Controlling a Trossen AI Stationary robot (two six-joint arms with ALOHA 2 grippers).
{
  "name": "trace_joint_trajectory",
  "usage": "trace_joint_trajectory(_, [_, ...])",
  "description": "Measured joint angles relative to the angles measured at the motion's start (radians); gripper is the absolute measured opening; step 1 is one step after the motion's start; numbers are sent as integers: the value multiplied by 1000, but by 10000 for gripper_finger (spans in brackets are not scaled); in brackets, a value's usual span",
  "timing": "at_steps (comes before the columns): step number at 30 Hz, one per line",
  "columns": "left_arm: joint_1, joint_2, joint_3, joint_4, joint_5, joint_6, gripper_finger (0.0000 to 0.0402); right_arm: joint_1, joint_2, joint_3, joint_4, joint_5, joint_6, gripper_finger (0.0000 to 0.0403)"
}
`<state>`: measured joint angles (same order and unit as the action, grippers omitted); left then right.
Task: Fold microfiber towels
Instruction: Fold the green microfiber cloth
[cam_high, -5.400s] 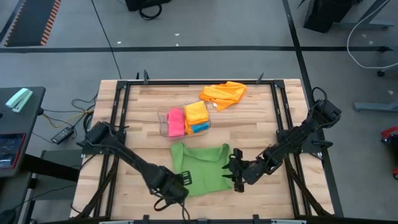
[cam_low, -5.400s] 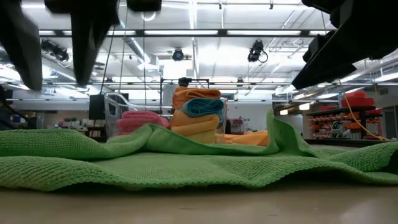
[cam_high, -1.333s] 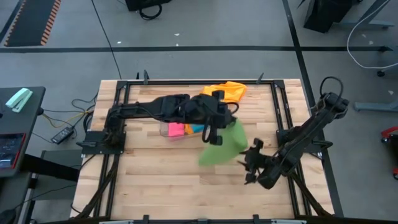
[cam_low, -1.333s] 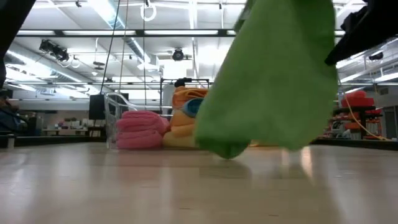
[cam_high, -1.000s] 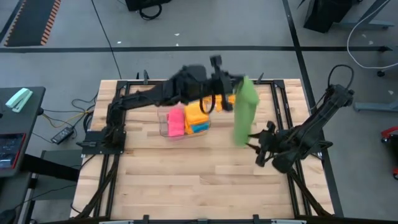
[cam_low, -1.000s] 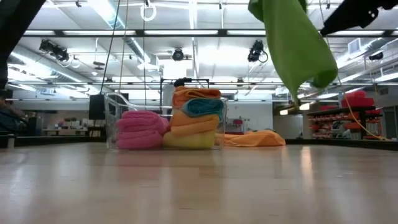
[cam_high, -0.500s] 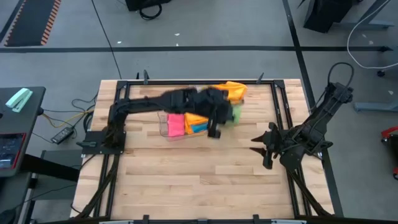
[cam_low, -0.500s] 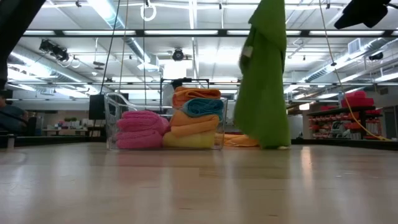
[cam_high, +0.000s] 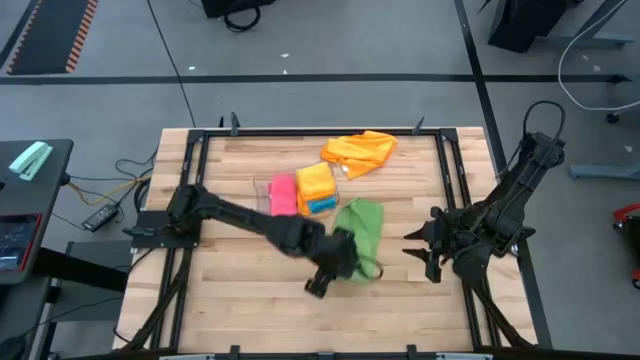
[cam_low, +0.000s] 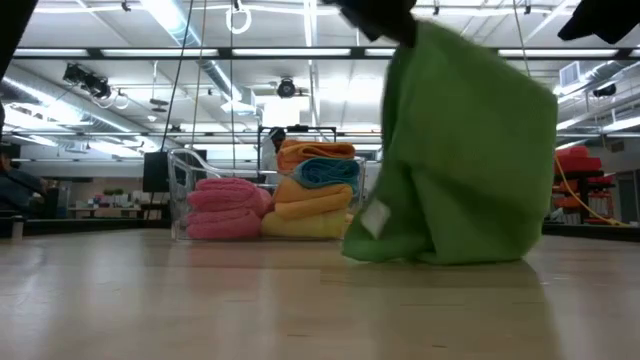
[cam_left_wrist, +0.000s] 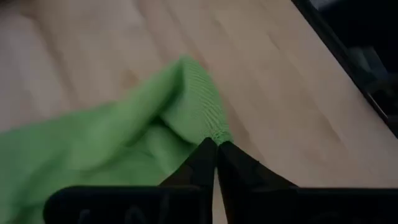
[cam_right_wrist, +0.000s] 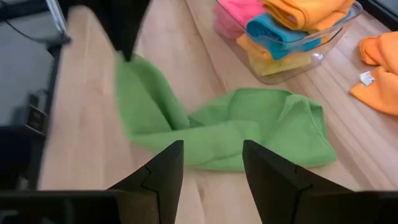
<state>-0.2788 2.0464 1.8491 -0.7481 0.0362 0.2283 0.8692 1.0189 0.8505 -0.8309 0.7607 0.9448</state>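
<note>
My left gripper (cam_high: 350, 262) is shut on a green microfiber towel (cam_high: 360, 228) right of the table's middle. In the low view the towel (cam_low: 455, 150) slopes down from the gripper (cam_low: 375, 15) to the table. My right gripper (cam_high: 415, 245) stands open to the towel's right, fingers apart (cam_right_wrist: 211, 168), touching nothing. Folded pink, orange and blue towels fill a clear bin (cam_high: 300, 192). A loose orange towel (cam_high: 360, 150) lies at the far edge. My left gripper pinches a bunched corner (cam_left_wrist: 210, 129) of the green towel between its two fingertips, at the towel's near end. The fingers slant down from the table's left. That end is raised; the far part (cam_high: 362, 212) lies on the table, slack.
The bin (cam_right_wrist: 292, 37) stands just beyond the green towel, toward the far left. Black frame rails (cam_high: 455, 200) run along the table's left and right sides. Bare wood (cam_high: 250, 290) spreads near the front edge.
My left gripper has swung from beside the bin toward the near edge and gone down, tipping its fingers downward, with the green towel in its hold. The towel, which hung clear in the air, now has its far part laid on the table.
</note>
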Motion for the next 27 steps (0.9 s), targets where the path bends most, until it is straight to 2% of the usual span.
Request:
trace_joint_trajectory(5, [-55, 0, -113, 91, 6, 0, 34, -37, 77, 0, 1, 1, -4, 174])
trace_joint_trajectory(10, [-104, 0, -221, 289, 14, 21, 17, -80, 127, 0, 53, -1, -6, 174])
trace_joint_trajectory(13, [-131, 0, -272, 386, 30, -4, 24, -106, 163, 0, 104, -9, -25, 174])
trace_joint_trajectory(18, [-169, 0, -284, 396, 66, -8, 104, -148, 258, 0, 203, -51, -98, 174])
trace_joint_trajectory(22, [-188, -6, -284, 315, 66, -8, 170, -170, 348, 0, 361, -94, -213, 174])
trace_joint_trajectory(24, [-191, -9, -284, 263, 30, -9, 190, -183, 389, 0, 402, -102, -244, 174])
trace_joint_trajectory(27, [-188, 6, -284, 205, -92, -64, 201, -228, 432, 0, 394, -111, -199, 174])
